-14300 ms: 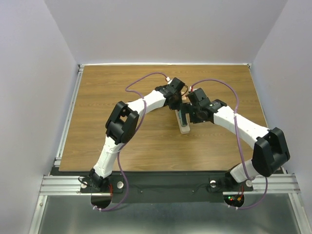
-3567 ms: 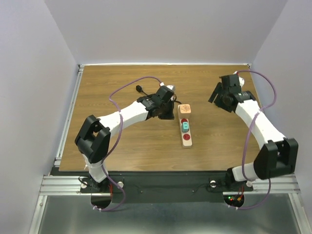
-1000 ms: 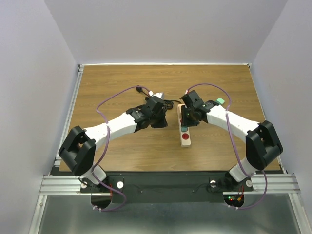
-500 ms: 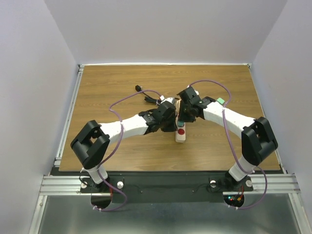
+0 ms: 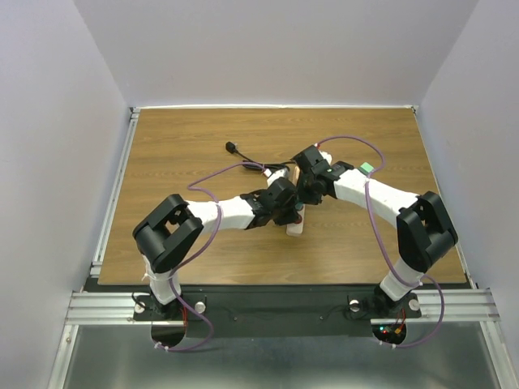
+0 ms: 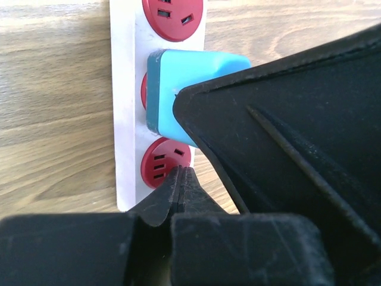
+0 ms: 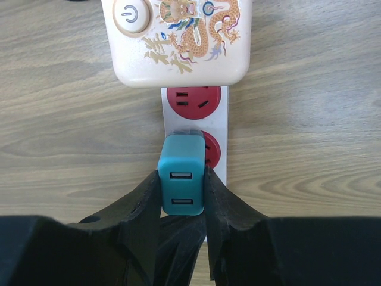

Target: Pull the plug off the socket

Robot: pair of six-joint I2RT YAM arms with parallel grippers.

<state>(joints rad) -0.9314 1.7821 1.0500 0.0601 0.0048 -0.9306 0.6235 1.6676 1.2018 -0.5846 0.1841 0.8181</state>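
Note:
The socket (image 7: 193, 128) is a narrow white strip with red outlets and a beige head bearing a dragon picture and a power button. A teal plug (image 7: 181, 164) with two USB ports sits in its second outlet. My right gripper (image 7: 183, 174) is shut on the plug, one finger on each side. My left gripper (image 6: 180, 171) is shut with nothing between its fingers, its tips at the end red outlet (image 6: 162, 168) just below the plug (image 6: 178, 83). In the top view both grippers (image 5: 292, 212) (image 5: 306, 198) meet over the socket (image 5: 295, 229) and hide most of it.
The socket's thin black cord (image 5: 247, 160) loops over the wooden table (image 5: 178, 146) behind the left arm. Purple cables arch over both arms. An aluminium rail (image 5: 113, 194) runs along the table's left edge, with walls close on three sides.
The left arm has drawn back and brought its shut gripper onto the strip's near end. The right gripper has closed in on the plug. The strip has shifted left and turned slightly.

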